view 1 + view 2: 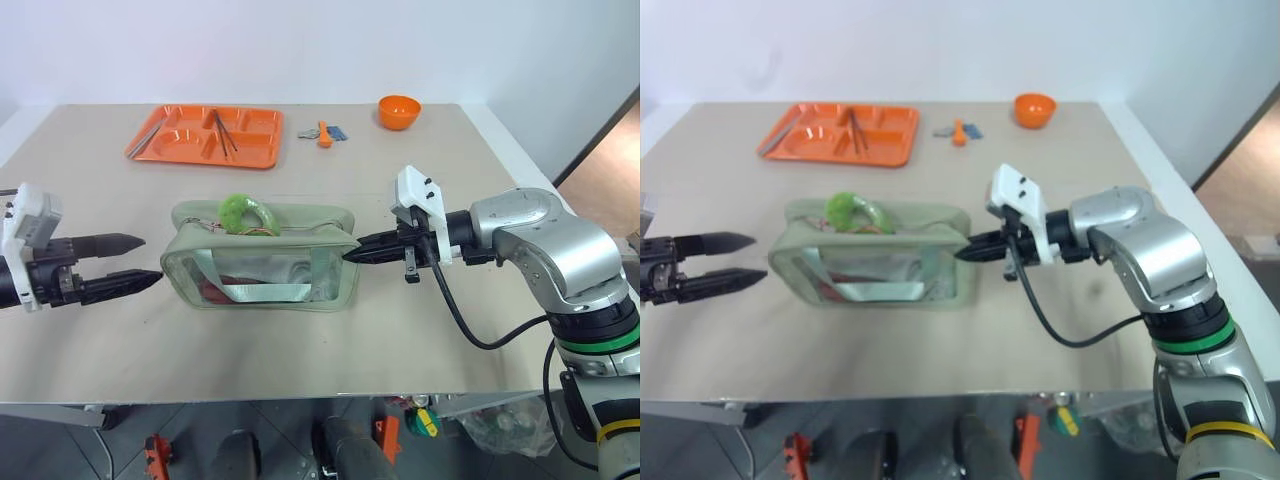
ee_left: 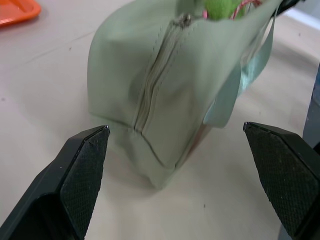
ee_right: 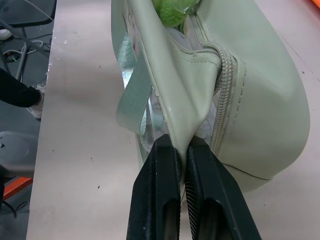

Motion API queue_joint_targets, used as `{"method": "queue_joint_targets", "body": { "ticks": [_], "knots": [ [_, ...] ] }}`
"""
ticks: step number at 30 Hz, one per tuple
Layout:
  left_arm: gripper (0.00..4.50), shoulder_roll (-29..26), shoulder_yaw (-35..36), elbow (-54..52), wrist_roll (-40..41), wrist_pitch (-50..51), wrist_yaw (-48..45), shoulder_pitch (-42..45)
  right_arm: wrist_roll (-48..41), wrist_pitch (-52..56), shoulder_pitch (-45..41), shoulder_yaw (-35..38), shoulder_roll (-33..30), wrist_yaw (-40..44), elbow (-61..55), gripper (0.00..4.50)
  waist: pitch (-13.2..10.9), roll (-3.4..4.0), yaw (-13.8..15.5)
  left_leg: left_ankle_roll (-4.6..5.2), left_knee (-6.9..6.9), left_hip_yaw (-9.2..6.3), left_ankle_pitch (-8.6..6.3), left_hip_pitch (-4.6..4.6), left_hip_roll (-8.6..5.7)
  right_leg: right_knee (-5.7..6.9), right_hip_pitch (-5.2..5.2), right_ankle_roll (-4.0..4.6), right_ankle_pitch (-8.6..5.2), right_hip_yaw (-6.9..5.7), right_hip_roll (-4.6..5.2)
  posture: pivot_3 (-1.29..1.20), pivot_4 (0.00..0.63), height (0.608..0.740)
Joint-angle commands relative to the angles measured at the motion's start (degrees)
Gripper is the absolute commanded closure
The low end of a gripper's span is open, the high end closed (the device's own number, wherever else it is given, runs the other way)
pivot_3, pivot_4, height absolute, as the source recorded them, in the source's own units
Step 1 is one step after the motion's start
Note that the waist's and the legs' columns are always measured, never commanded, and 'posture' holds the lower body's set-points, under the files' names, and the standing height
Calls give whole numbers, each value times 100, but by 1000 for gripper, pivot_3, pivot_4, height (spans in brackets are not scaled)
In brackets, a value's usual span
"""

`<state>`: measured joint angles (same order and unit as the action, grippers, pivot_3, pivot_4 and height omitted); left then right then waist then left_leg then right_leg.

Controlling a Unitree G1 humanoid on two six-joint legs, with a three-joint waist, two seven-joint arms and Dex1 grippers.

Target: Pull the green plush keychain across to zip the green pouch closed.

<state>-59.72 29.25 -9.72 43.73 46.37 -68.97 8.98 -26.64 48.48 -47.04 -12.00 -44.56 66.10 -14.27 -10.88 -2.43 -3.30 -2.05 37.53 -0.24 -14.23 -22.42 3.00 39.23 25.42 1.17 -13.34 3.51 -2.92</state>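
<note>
The desk carries the green pouch near its middle, standing upright with its clear window facing the near edge. An orange tray and an orange bowl sit far back, well apart from it. The right gripper has its jaws pressed together on the fabric at the pouch's right end, pinching the edge beside the zipper to anchor the bag. The left gripper hangs just left of the pouch with its jaws spread wide and nothing between them. The green plush keychain rests curled on top of the pouch, left of centre, with the zipper line running along the top.

As a judgement, the bracing step is still under way and the pull itself has not begun. The next move calls for the left jaws to reach in level and close on the pouch's left end, and for the right grip to let go and draw away.
</note>
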Motion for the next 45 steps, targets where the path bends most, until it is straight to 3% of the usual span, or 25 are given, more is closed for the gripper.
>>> {"method": "queue_joint_targets", "body": {
  "ticks": [1,13,27,28,35,41,45],
  "knots": [
    [563,-4,-64,-173,92,-61,66,110,-42,-38,-88,55,13,2,-118,4500,0,0,0,0,0,0,0,0,0,0,0,0,0,0,0,0,150,740],
    [4461,150,-424,-108,284,14,212,614,-97,48,-45,140,6,-94,-193,4500,0,0,3,0,-1,-1,0,-2,-1,0,0,0,1,0,1,0,150,740],
    [4461,182,-693,-100,228,-41,278,848,-118,13,-107,365,113,-314,41,4500,0,-1,20,0,2,0,0,-2,-8,0,-3,-2,1,-1,8,0,150,740],
    [4500,180,-708,-98,223,-46,285,855,-163,-1,-97,396,71,-244,0,3775,0,0,31,0,4,0,0,-1,-9,0,-4,-3,2,0,8,0,150,740],
    [4500,194,-803,-71,207,-119,317,944,-221,-83,-97,514,-376,116,104,1487,0,0,59,0,4,1,0,-4,-21,-1,-4,-9,-1,-2,10,0,150,740],
    [4500,216,-857,-74,205,-144,357,993,-702,-301,-545,1300,-577,477,616,1487,0,0,60,0,4,4,0,-4,-29,-1,-5,-18,-1,-2,17,0,150,740],
    [4500,224,-866,-79,212,-166,368,1014,-868,-374,-1182,1615,-128,71,1118,1487,0,0,55,0,5,3,0,-2,-27,-1,-6,-18,0,-2,14,0,150,740]
  ]
}}
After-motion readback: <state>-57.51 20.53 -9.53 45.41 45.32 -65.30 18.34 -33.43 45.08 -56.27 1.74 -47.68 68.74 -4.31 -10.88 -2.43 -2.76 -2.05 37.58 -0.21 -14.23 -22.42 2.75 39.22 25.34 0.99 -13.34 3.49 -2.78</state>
